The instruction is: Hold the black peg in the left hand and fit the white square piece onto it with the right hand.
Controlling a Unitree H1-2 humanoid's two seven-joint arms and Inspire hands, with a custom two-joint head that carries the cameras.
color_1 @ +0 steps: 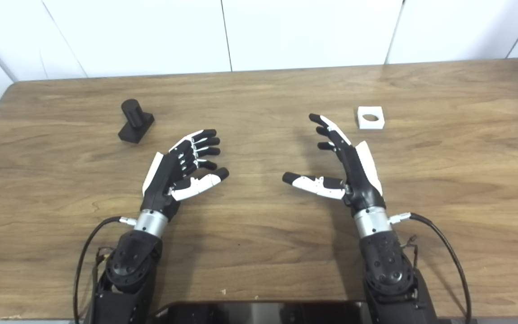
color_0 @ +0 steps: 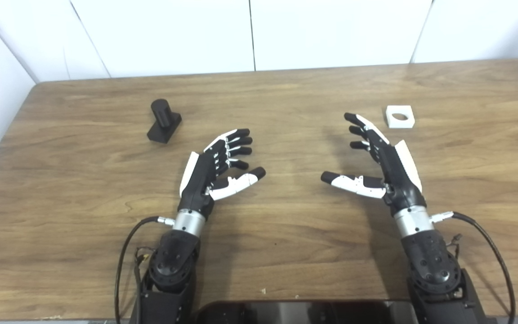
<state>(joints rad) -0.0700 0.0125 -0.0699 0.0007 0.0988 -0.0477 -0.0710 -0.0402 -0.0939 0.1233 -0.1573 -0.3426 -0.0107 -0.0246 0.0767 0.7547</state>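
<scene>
White wall panels are backing a wooden table (color_0: 286,252). The black peg (color_0: 163,120) is standing upper left, the white square piece (color_0: 399,116) upper right. I am holding my left hand (color_0: 216,168) and right hand (color_0: 382,159) spread, grasping nothing. Both parts are looking rigid and light; I am judging the peg's base the best hold.

Wooden table (color_0: 286,252), brown grain; white panelled wall (color_0: 250,31) behind far edge
</scene>
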